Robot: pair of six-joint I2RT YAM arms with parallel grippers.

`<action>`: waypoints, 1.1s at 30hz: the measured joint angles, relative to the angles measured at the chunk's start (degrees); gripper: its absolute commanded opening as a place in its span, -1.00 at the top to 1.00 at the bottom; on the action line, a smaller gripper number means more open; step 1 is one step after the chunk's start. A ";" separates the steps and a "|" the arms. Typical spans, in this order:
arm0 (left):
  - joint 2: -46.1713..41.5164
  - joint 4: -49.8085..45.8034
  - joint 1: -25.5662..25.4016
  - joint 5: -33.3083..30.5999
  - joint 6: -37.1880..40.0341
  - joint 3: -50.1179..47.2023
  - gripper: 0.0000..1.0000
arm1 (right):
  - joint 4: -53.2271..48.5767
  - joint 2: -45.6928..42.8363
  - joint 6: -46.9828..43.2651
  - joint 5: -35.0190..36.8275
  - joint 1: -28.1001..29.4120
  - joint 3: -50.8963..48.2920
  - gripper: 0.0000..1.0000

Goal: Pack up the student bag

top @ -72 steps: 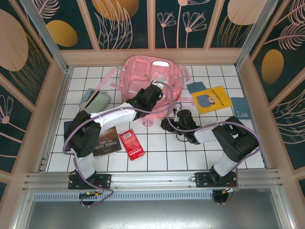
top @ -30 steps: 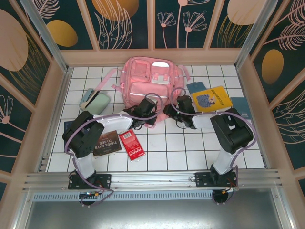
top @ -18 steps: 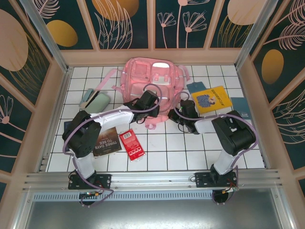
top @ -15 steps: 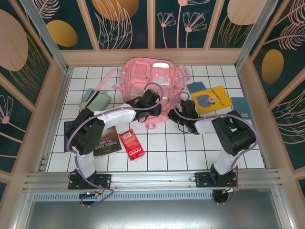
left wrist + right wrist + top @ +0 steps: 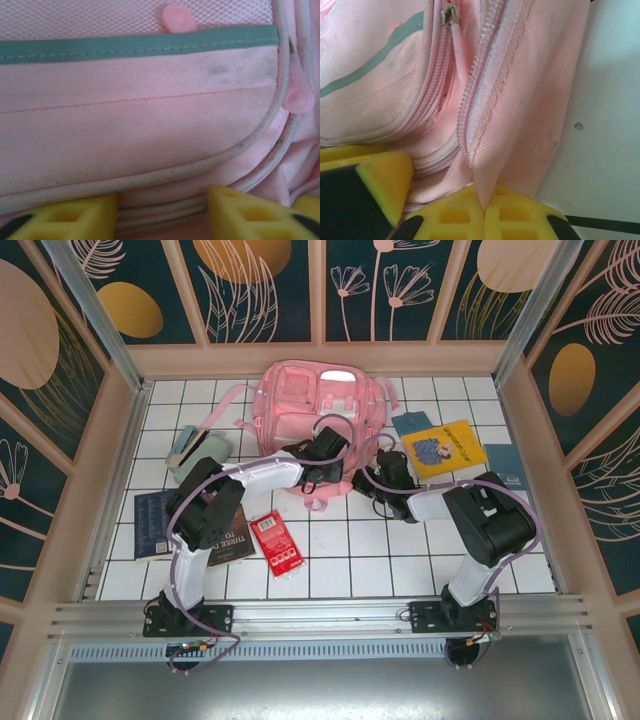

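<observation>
Student bag (image 5: 300, 400) lies flat, front up, at far-centre of the bench (image 5: 400, 550), its near end towards both arms. It's soft woven fabric w/ mesh panel, so prob. light & floppy: no stiff edge, and it'll sag & fold if lifted from one point. Lies flat, so I'd guess little or nothing inside yet. Right hand (image 5: 484, 207) is clenched on a fold of the bag's side fabric, just beside the open zip (image 5: 470, 100), w/ the zip pull (image 5: 451, 15) further up the track. That's a decent hold: doubled cloth next to zip tape is thickest & least slippery. Left hand (image 5: 162, 207) sits on the front pocket w/ fingers (image 5: 65, 217) parted either side of the piped seam (image 5: 150, 172), nothing pinched as far as I can see. Best grips: piping, zip tape, seams. Avoid the mesh, which could snag or tear. Needs 2 holds, pulled apart, to keep the mouth open; one alone just drags the bag across the tiles.
</observation>
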 measured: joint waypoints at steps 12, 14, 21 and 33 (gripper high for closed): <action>-3.41 -0.74 -0.15 -5.14 -1.49 -1.84 1.00 | 1.07 -0.07 -0.15 -0.28 0.24 -0.92 0.91; -5.55 -2.32 0.07 -6.82 -1.44 -1.79 1.00 | 1.09 -0.31 -0.17 -0.28 0.22 -1.09 0.92; -12.22 -3.87 1.42 -10.67 -0.15 2.56 1.00 | 1.29 -1.51 -0.52 -0.57 -0.20 -2.71 0.52; -16.90 3.15 1.75 -2.97 -1.95 -11.15 0.78 | -7.85 -11.34 -4.15 2.62 -1.11 -3.56 0.13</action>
